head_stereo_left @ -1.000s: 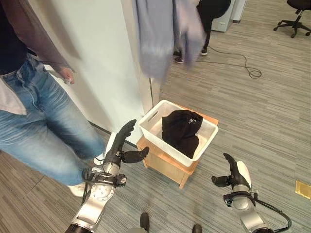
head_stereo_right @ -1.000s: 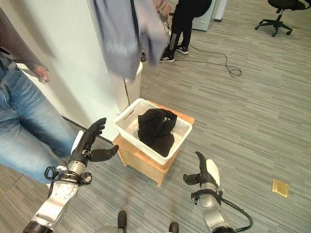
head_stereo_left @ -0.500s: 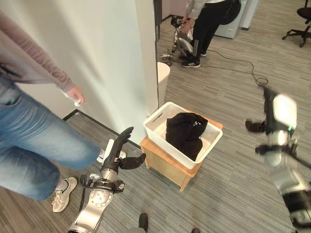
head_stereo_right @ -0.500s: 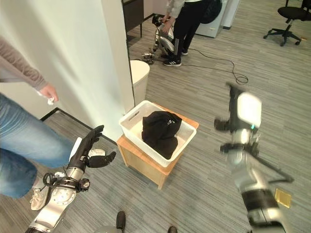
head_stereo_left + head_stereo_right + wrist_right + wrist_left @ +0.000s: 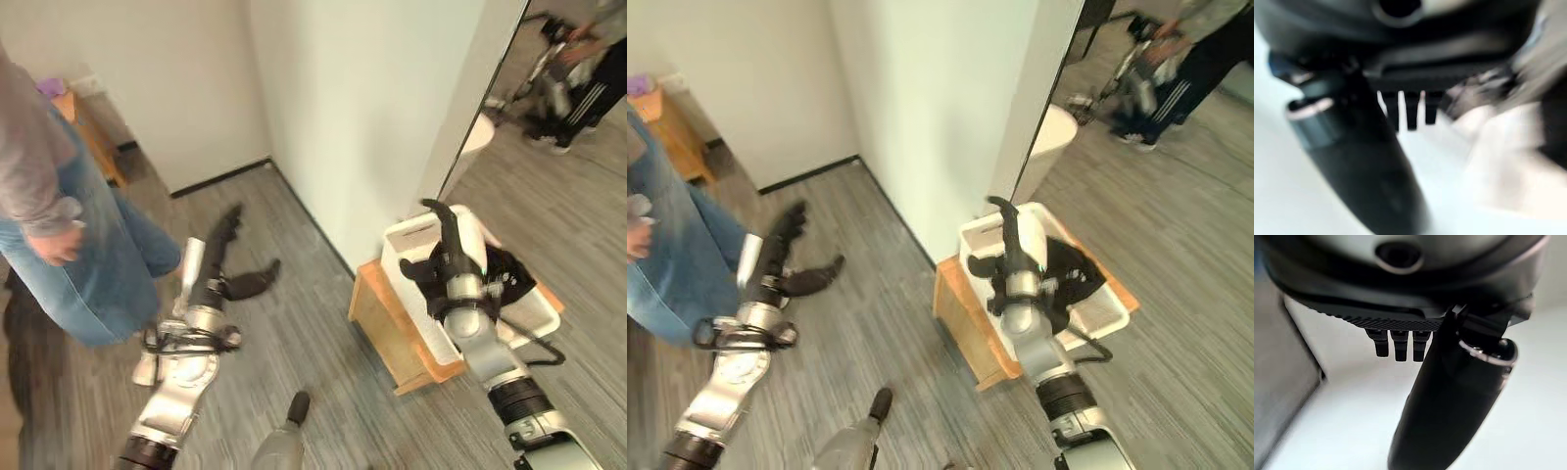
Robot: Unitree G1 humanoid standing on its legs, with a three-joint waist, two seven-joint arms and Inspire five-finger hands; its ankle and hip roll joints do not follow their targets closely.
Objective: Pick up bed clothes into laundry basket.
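Since a dark garment (image 5: 505, 274) is already sitting in the white laundry basket (image 5: 416, 240), I'd say at least part of the job is looking done, though I can't tell from these shots whether more bed clothes are waiting somewhere, because no bed is showing and nothing else that looks like laundry is lying on the grey plank floor (image 5: 294, 323).

Going left to right: a person in jeans (image 5: 88, 264) is standing at the far left, with a hand hanging loose. Next to them the robot's left hand (image 5: 211, 269) is hovering over bare floor with its fingers stretched out straight and the thumb sticking off to the side, holding nothing and well apart from the basket. A white wall corner (image 5: 353, 117) is sitting in the middle. Right of that, the basket is resting on a low wooden stand (image 5: 377, 318) tucked beside the wall.

The right hand (image 5: 446, 259) is hanging up in front of the basket's near end, fingers pointing up and fairly straight, thumb out, empty too. The dark garment is lying just past it inside the basket, near but not touching as far as I can tell.

My guess is the robot is looking around for the next piece.
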